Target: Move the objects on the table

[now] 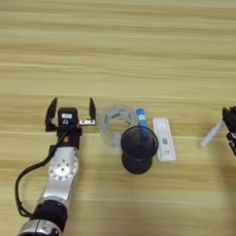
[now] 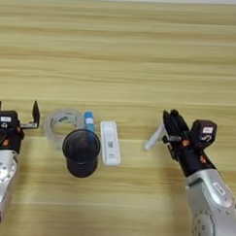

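Pinching a slim white marker point(image 2: 155, 136) near its end, the right gripper point(image 2: 169, 127) holds something light, stiff and likely slippery, right of the test cassette point(image 2: 110, 142), cup point(image 2: 81, 152) and tape roll point(image 2: 63, 123), while the left gripper point(image 1: 71, 109) rests spread.

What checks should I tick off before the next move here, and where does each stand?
1. Left claw open, beside the tape roll: ok.
2. Right claw shut on the marker: ok.
3. Cup upright: ok.
4. Blue tube fully visible: not ok, the cup hides its near end.
5. Cassette flat on the table, apart from the cup: ok.
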Robot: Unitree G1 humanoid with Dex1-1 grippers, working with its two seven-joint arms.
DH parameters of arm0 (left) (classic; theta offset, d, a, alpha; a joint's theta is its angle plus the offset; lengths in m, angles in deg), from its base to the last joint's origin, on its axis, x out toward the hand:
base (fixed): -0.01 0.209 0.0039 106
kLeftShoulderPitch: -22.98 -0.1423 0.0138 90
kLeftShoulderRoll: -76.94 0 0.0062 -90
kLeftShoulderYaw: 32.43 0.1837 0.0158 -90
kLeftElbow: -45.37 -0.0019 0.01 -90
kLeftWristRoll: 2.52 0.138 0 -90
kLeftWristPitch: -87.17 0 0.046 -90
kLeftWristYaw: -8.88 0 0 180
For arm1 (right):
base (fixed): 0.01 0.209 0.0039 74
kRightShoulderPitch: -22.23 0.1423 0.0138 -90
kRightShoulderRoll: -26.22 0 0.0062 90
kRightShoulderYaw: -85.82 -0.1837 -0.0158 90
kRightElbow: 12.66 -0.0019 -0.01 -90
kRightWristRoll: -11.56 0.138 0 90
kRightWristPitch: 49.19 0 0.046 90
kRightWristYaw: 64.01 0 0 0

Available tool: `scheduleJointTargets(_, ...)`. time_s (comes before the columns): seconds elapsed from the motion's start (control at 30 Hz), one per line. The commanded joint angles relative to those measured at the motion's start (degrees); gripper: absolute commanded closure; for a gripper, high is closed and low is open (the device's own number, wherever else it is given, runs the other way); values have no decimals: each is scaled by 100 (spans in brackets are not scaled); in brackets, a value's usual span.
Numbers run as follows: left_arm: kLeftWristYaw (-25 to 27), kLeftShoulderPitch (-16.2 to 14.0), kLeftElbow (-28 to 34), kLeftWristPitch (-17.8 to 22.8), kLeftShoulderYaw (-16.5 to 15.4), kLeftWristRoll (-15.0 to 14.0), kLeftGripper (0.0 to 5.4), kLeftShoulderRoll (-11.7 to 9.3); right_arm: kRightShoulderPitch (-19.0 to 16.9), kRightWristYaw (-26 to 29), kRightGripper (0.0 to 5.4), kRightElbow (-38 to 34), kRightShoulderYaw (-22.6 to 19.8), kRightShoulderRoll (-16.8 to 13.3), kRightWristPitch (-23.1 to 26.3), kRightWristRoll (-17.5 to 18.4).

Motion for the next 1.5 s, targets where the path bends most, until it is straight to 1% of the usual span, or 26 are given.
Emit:
scheduleJointTargets(0.03, -36, -56, 72, 116, 18, 52, 0, -1, -53, -16, 470, -260, -50, -136, 427, 187)
scheduleJointTargets(0.13, -35, -51, 74, 127, 18, 53, 0, -6, -52, -56, 470, -287, -36, -175, 733, 239)
scheduleJointTargets(0.3, -37, -48, 72, 132, 17, 55, 0, -10, 14, -88, 470, -141, -1, -208, 1000, 126)
scheduleJointTargets(0.43, -33, -49, 73, 133, 15, 54, 0, -16, 94, -113, 470, 1, 72, -199, 1075, 26)
scheduleJointTargets(0.57, -33, -49, 71, 133, 12, 52, 0, -18, 184, -99, 470, 66, 99, -160, 1064, 12)
scheduleJointTargets(0.67, -31, -49, 72, 133, 11, 50, 0, -19, 284, -109, 470, 372, 186, -136, 1015, -153)
scheduleJointTargets(0.83, -27, -46, 68, 134, 7, 46, 0, -24, 472, -90, 470, 852, 395, -88, 678, -565)
scheduleJointTargets(0.93, -24, -42, 60, 133, 3, 42, 0, -29, 632, -128, 470, 1281, 538, -55, 244, -938)
scheduleJointTargets(1.1, -24, -46, 62, 131, -2, 38, 0, -33, 877, -118, 470, 2001, 727, 62, -415, -1345)
scheduleJointTargets(1.33, -16, -48, 61, 131, -10, 25, 0, -39, 1225, -153, 470, 2929, 857, 175, -971, -1757)
scheduleJointTargets(1.5, -12, -57, 80, 135, -14, 20, 0, -44, 1419, -95, 470, 3620, 888, 308, -1364, -1861)
